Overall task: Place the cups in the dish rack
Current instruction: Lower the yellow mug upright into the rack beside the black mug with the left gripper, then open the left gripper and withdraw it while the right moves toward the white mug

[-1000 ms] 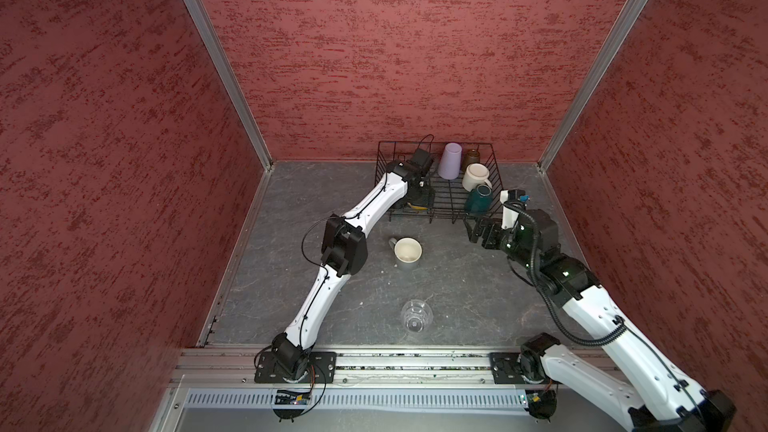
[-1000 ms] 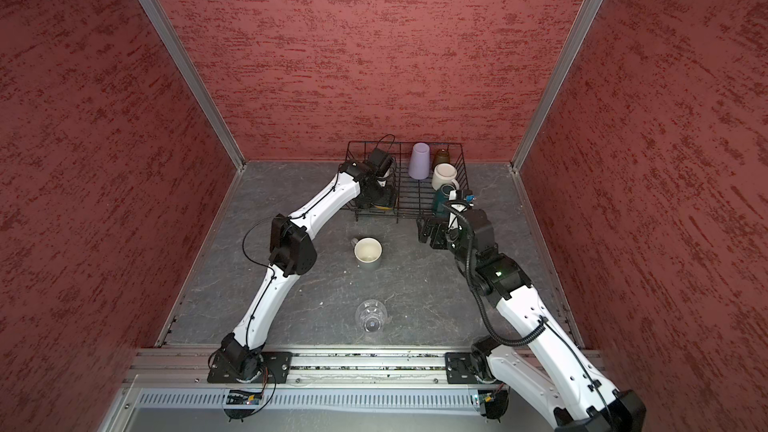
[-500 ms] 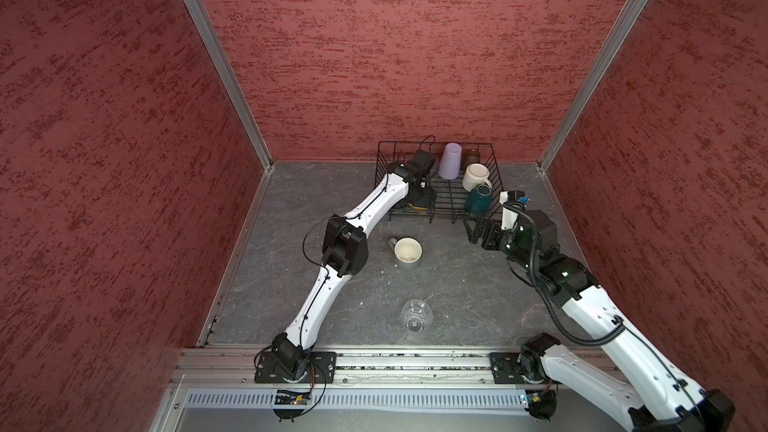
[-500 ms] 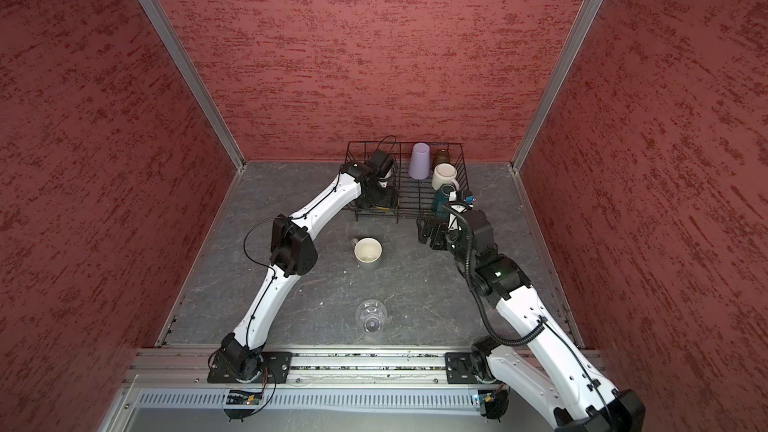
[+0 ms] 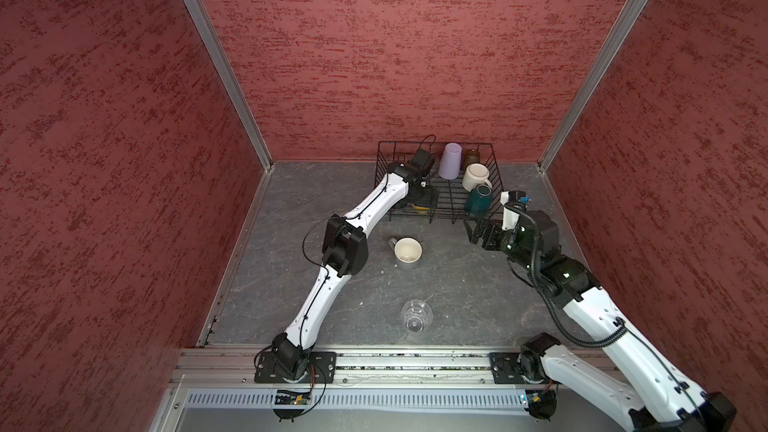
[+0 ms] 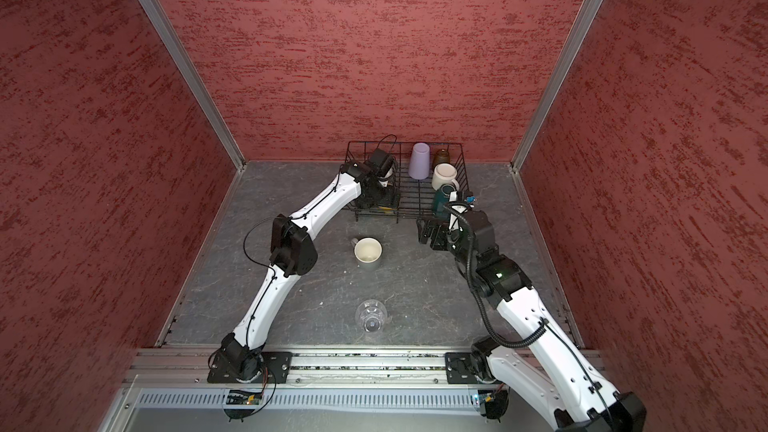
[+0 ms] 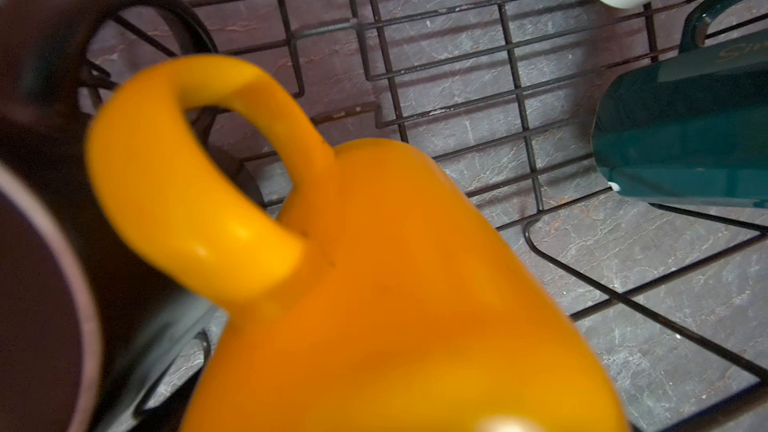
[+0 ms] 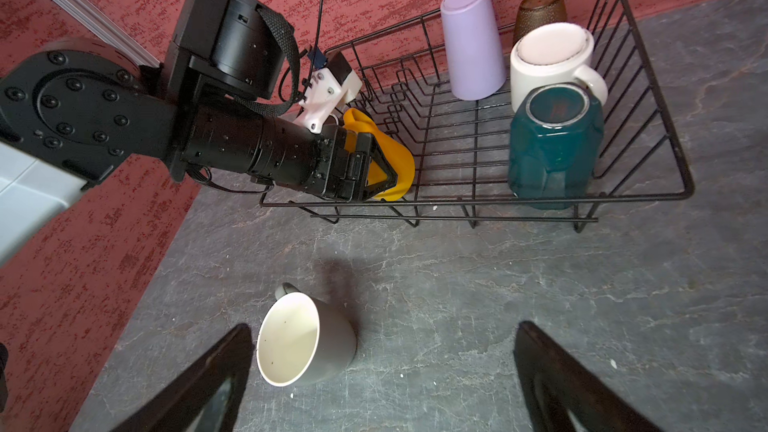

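The black wire dish rack (image 5: 451, 197) (image 8: 540, 200) stands at the back. In it, upside down, are a lilac tumbler (image 8: 473, 39), an amber glass (image 8: 540, 8), a white mug (image 8: 548, 60) and a teal mug (image 8: 555, 143). A yellow mug (image 7: 374, 284) lies on its side beside a black mug (image 7: 41, 160). My left gripper (image 8: 390, 176) (image 5: 424, 195) straddles the yellow mug; its grip is hidden. A grey mug with a cream inside (image 5: 407, 252) (image 8: 303, 338) lies on the table. My right gripper (image 8: 382, 384) (image 5: 478, 230) hangs open near it. A clear glass (image 5: 416, 315) stands nearer the front.
Red walls enclose the grey table on three sides, and the rack sits against the back wall. A metal rail (image 5: 374, 361) with both arm bases runs along the front edge. My left arm (image 5: 345, 247) reaches diagonally over the table's left half.
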